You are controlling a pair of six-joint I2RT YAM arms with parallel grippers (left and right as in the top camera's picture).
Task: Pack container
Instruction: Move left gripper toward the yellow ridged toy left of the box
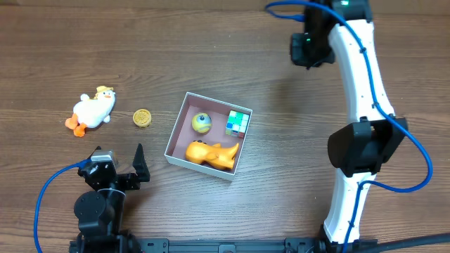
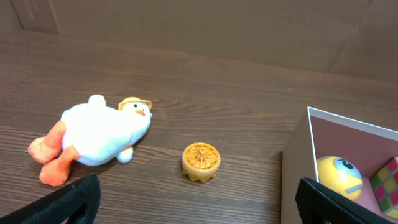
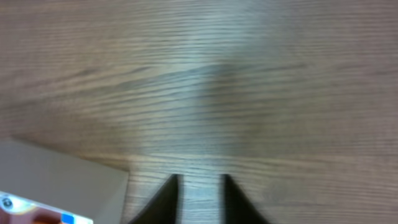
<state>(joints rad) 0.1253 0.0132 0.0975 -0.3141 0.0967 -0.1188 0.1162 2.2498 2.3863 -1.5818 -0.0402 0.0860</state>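
Note:
The container (image 1: 176, 130), a square white-walled box with a pinkish inside, sits mid-table. It holds a yellow ball (image 1: 202, 122), a multicoloured cube (image 1: 238, 123) and an orange toy animal (image 1: 209, 153). A white plush duck (image 1: 93, 109) and a yellow ridged disc (image 1: 143, 118) lie on the table left of it. My left gripper (image 1: 118, 159) is open and empty, near the front edge, below the disc. In the left wrist view the gripper (image 2: 199, 202) faces the disc (image 2: 201, 160), the duck (image 2: 106, 134) and the container wall (image 2: 295, 180). My right gripper (image 1: 309, 50) is high at the back right; its fingers (image 3: 200, 182) are a little apart and empty.
The right arm's white links (image 1: 362, 84) run down the right side of the table. In the right wrist view a container corner (image 3: 62, 183) shows at lower left, with bare wood around it. Blue cables hang by both arms.

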